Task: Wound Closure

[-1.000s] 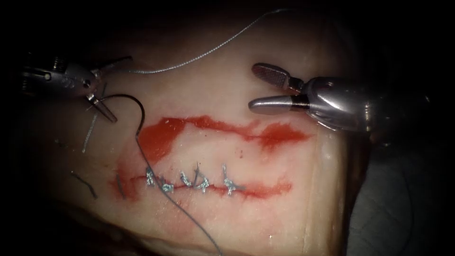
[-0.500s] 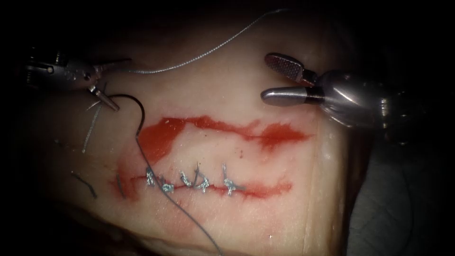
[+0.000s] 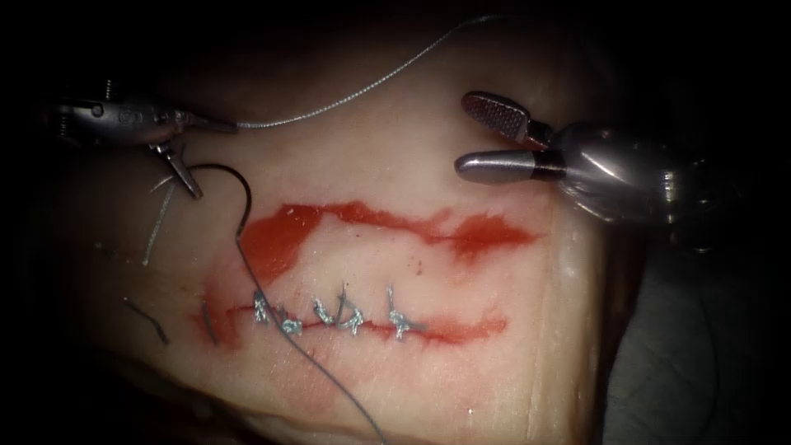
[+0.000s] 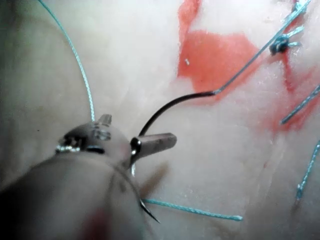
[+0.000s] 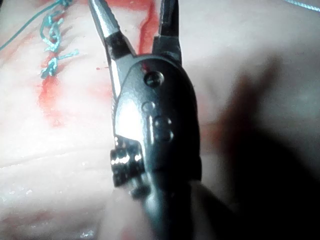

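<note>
A: Endoscope view first. Left tool (image 3: pixel 216 161)?

B: Spread wide at the upper left, one jaw level, the other pointing down. Clamped on nothing.

A: And the needle (image 3: pixel 239 185)?

B: Lying free on the tissue (image 3: pixel 412 395), not in it, above the left end of the cut (image 3: pixel 461 330). Arcs from just beside the lower jaw over to its thread end.

A: Same in the left wrist view?

B: Yes. Needle (image 4: pixel 170 102) crossing at the root of the left tool (image 4: pixel 141 127), in the crook of the parted jaws, sharp tip bare beyond it. Cannot tell whether touching.

A: Thread (image 3: pixel 313 363)?

B: Runs from the needle's blunt end down across the cut, past the stitches (image 3: pixel 342 317). Another strand leaves the level jaw's tip and climbs to the upper right.

A: Right tool (image 3: pixel 463 136)?

B: Wide apart too, empty, well right of the needle, above the red fluid (image 3: pixel 371 218). Right wrist view agrees: right tool (image 5: pixel 132 10) parted over bare tissue.

A: Anything else?

B: Cut ends of thread (image 3: pixel 156 231) loose at the left.
</note>
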Robot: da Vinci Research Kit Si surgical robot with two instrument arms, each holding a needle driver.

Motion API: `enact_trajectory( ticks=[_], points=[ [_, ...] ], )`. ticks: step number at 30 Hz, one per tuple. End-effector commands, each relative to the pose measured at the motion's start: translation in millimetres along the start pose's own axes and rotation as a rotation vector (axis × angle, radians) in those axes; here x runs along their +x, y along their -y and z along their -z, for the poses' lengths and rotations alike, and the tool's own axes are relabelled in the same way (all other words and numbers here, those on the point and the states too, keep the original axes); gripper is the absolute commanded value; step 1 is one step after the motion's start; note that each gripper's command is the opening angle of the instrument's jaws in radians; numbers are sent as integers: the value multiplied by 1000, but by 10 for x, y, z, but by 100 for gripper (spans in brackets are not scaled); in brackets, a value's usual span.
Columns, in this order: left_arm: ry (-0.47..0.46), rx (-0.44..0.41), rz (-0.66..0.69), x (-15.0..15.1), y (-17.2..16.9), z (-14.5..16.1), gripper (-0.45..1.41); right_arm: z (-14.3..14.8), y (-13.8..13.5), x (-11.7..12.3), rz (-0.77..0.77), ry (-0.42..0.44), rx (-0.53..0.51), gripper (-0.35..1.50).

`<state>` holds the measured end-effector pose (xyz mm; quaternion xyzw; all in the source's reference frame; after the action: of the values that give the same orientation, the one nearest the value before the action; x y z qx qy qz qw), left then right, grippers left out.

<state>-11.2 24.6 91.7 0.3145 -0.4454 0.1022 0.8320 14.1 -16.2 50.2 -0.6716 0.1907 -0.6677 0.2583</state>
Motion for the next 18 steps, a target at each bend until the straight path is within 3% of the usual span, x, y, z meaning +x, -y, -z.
enact_trajectory(
  ticks=[1, 4, 6, 12, 13, 16, 17, 18],
  points=[
    [-4, 4, 3, 1, -9, -6, 28, -9, 1, 5, 1, 4, 0, 145],
    [-12, 34, 15, 4, -13, -13, 15, -9, 1, 5, 2, 4, -1, 145],
    [-25, 42, 24, 11, -16, -21, 28, -9, 1, 5, 2, 4, -1, 145],
    [-44, 63, -11, 31, -18, -34, 40, -9, -1, 5, 1, 4, 0, 145],
    [-41, 72, -25, 36, -19, -35, 21, -10, -2, 5, 1, 4, 0, 145],
    [-44, 70, -28, 38, -20, -36, 6, -10, -3, 5, 1, 4, 1, 145],
    [-45, 70, -26, 39, -21, -36, -27, -11, -4, 5, 1, 4, 1, 145],
    [-47, 70, -18, 40, -21, -36, -45, -11, -4, 5, 1, 4, 1, 145]
  ],
)
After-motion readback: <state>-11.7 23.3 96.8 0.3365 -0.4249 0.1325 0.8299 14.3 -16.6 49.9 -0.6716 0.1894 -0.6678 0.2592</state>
